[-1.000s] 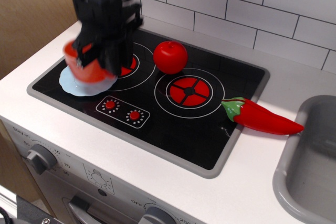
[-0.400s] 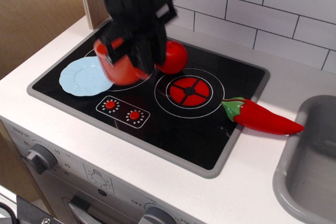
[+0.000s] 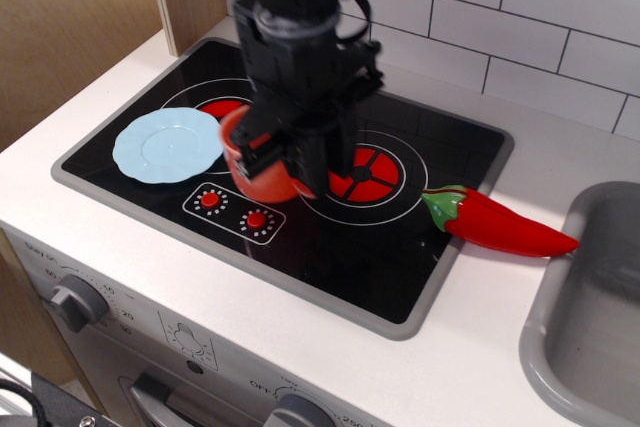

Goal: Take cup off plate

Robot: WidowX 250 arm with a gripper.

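The cup (image 3: 255, 159) is clamped by the gripper (image 3: 288, 159) over the stovetop (image 3: 380, 237), right of the bare plate (image 3: 166, 145); its far side and handle are hidden, the fingertips blurred

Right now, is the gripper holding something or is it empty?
Gripper: closed on the cup, holding it over the stove, off the plate.

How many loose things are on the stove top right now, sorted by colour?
Red or orange-red: 2, the orange-red plastic teacup in the black gripper and the glossy red chilli pepper with a green stem.
Light blue: 1, the round plastic saucer.
Total: 3 visible; the arm may hide others.
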